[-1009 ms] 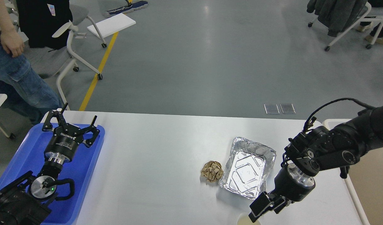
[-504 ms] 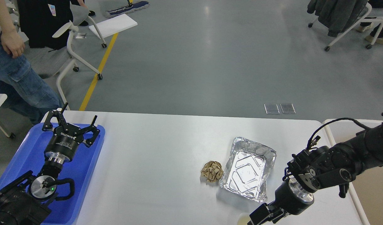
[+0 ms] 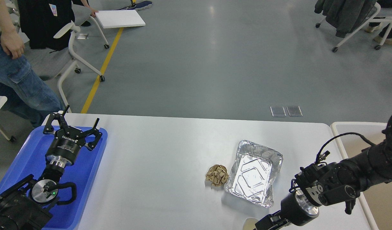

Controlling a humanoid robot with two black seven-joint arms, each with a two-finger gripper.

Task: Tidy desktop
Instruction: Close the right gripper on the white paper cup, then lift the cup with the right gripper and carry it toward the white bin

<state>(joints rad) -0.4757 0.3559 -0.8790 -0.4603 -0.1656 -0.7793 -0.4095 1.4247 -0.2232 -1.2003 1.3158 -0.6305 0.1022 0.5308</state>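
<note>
My right claw [image 3: 263, 223] has gone lower than one second ago; now it is at the bottom edge of the view, cut off, so I cannot tell how far it is open. Just left of it a pale round rim [image 3: 250, 223] shows. The white board [image 3: 120, 18] on the far floor has also moved. My left claw [image 3: 71, 123] has not moved: it hangs over the blue tray [image 3: 87, 169] with fingers spread wide and nothing in them.

The worktop [image 3: 157, 166] fills the lower middle. Between the tray and the paper ball [image 3: 217, 174] it is bare. The ball lies just beside the foil pan [image 3: 254, 172]. A beige bin [image 3: 375, 198] stands at the right edge. Beyond is grey floor with chairs [image 3: 74, 41].
</note>
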